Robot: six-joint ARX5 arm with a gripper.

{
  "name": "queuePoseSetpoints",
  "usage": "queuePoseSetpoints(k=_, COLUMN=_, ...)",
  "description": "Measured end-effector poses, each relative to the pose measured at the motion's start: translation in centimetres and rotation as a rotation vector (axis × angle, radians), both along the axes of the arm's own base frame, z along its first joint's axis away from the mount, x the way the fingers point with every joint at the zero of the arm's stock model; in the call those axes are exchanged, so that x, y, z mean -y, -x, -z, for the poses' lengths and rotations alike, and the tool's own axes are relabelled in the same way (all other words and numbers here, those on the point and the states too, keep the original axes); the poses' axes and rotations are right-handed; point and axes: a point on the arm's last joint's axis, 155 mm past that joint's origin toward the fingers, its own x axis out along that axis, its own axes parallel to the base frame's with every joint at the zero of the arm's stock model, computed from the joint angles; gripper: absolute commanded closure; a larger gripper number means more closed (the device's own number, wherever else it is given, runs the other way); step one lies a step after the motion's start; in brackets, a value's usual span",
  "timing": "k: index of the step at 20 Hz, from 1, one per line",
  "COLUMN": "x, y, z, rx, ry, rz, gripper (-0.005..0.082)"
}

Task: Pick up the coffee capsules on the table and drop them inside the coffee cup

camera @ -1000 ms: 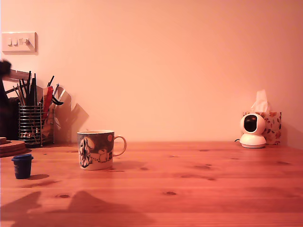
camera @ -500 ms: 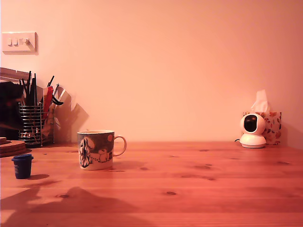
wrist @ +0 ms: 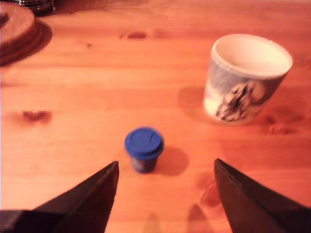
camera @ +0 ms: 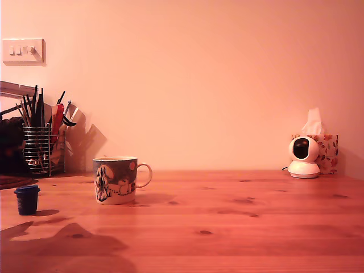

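Note:
A dark blue coffee capsule [wrist: 144,148] stands upright on the wooden table, flat lid upward. In the exterior view this capsule [camera: 27,199] sits near the left edge. The coffee cup [camera: 116,179], a printed mug with a pale rim, stands to its right in that view, handle pointing right. The wrist view looks into the cup [wrist: 245,77], and no capsule shows in the visible part of its inside. My gripper [wrist: 165,164] is open above the table. The capsule stands just beyond the gap between the two dark fingers [wrist: 92,199], closer to one of them, and touches neither.
A wire-mesh utensil holder [camera: 37,149] full of tools stands against the wall at the exterior view's left. Cork coasters [wrist: 17,29] lie near it. A small white camera [camera: 303,157] and a tissue box [camera: 325,152] sit at the far right.
The dark arm shape at the exterior view's left edge has dropped lower, now covering the coasters there. Its shadow on the table's front has slid left. Capsule and cup have not moved.

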Motion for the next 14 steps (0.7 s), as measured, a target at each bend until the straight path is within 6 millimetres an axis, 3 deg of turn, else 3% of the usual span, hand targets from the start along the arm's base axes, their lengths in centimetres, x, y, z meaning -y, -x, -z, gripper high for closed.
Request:
queuePoseSetpoints(k=5, x=0.0, y=-0.4, z=2.3, rx=-0.035, ry=-0.016, rz=0.006, gripper=0.0198)
queuePoseSetpoints(k=14, x=-0.9, y=-1.5, z=3.6, rx=-0.002, ry=-0.031, rz=-0.013, gripper=0.0198)
